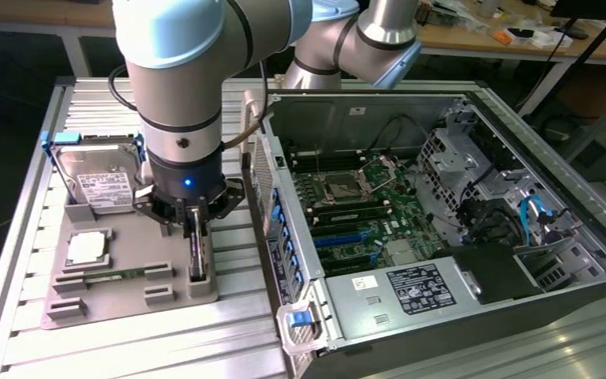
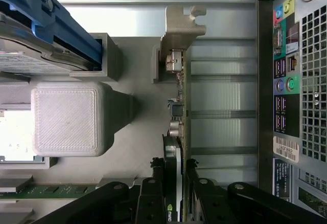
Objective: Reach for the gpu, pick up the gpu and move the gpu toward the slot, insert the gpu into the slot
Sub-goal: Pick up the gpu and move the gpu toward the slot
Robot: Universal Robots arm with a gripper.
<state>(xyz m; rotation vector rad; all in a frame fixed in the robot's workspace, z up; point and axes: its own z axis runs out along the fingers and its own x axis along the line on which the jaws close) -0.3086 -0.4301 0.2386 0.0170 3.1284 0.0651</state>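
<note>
The gpu (image 1: 199, 251) stands on edge in a grey holder on the tray, to the exterior view's left of the open computer case. My gripper (image 1: 196, 229) reaches straight down onto it. In the wrist view the dark card (image 2: 177, 112), with its silvery bracket (image 2: 180, 27) at the far end, runs between my black fingers (image 2: 156, 175). Those fingers press on both of its faces, so my gripper (image 2: 173, 165) is shut on the gpu, which still rests in the holder. The blue slot (image 1: 340, 235) lies on the green motherboard inside the case.
The grey tray (image 1: 124, 304) also carries a hard drive (image 1: 98, 180), a processor chip (image 1: 87, 246) and a memory stick (image 1: 108, 276). The case wall (image 1: 271, 237) rises close beside the gpu. A power supply (image 1: 413, 288) and cables fill the case's near end.
</note>
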